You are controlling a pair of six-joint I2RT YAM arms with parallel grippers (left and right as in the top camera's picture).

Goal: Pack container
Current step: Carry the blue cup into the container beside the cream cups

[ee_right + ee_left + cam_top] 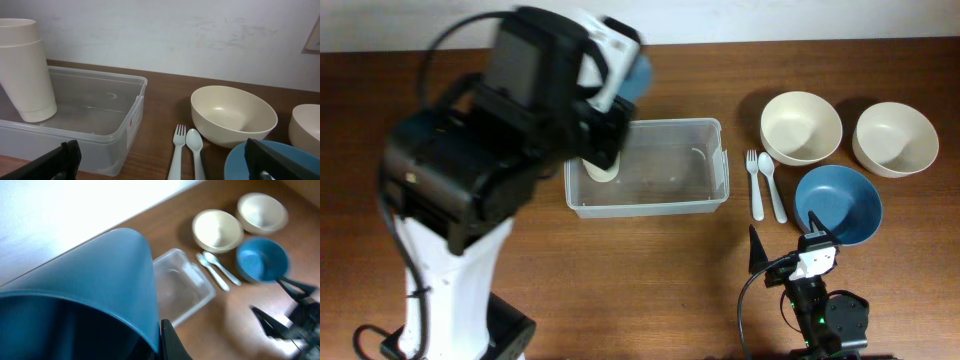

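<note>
Gripping cup (100, 280) — L pincer (625, 80); label (134, 121) illeg.

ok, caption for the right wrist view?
Cream cup standing in the clear container; fork, spoon and cream bowl alongside on the table.

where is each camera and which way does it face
Overhead: above the table, facing down on container, bowls, fork, spoon; left arm, right arm show.
Left wrist: high, tilted down toward bowls; blue cup in the left pincer fills the foreground.
Right wrist: low, facing the wall across container and cream bowl; right pincer open, fingers at bottom corners.
Shared: both wrist views show fork and spoon.
</note>
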